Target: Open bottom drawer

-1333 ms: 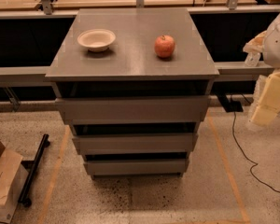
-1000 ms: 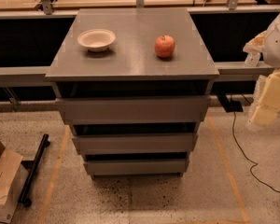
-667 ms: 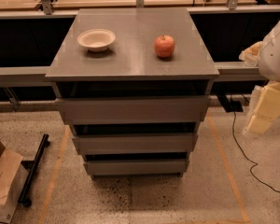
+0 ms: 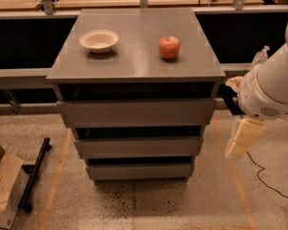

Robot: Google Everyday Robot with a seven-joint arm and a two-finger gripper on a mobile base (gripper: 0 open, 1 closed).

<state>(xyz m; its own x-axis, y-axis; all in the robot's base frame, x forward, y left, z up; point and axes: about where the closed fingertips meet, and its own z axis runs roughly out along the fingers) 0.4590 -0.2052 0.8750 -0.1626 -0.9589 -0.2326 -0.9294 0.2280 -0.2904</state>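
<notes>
The grey cabinet [image 4: 134, 56] stands in the middle of the view with three stacked drawers. The bottom drawer [image 4: 140, 170] is the lowest and narrowest, a plain flat grey front with no handle, shut flush under the middle drawer [image 4: 139, 146] and the top drawer [image 4: 137, 112]. My gripper [image 4: 242, 138] hangs from the white arm [image 4: 271, 87] at the right of the cabinet, higher than the middle drawer and apart from the cabinet side.
A white bowl [image 4: 99, 40] and a red apple [image 4: 169, 47] sit on the cabinet top. A cardboard box [image 4: 2, 186] and a black bar [image 4: 34, 174] lie on the floor at the left. A black cable [image 4: 266, 181] runs across the floor at the right.
My arm and gripper have moved left and down, closer to the cabinet's right side. The drawers, bowl and apple have not moved.
</notes>
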